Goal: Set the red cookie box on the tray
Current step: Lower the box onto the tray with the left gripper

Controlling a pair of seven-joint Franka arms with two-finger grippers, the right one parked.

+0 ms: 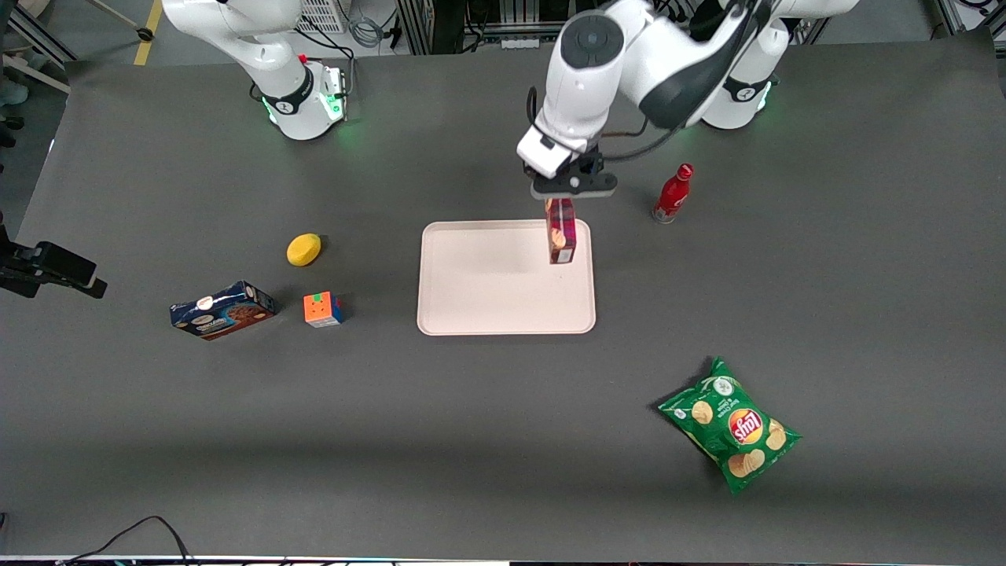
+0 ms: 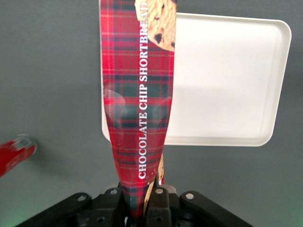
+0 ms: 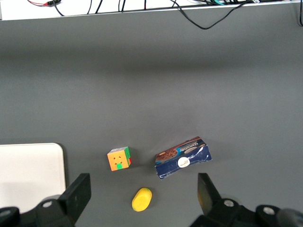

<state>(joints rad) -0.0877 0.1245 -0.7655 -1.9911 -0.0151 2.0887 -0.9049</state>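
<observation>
Gripper [image 1: 571,196] clamped on one end of the red cookie box [image 1: 560,231], jaws closed tight on the narrow carton, which hangs lengthwise above the tray [image 1: 487,306] edge nearest the red bottle [image 1: 673,193]. Box not yet resting on the tray; from the wrist view, overlapping the tray's interior near that edge, with most of its length over the tray. Risk if released here: landing half off the rim and tipping onto the table, or swinging in the one-ended grip and toppling on touchdown.
</observation>
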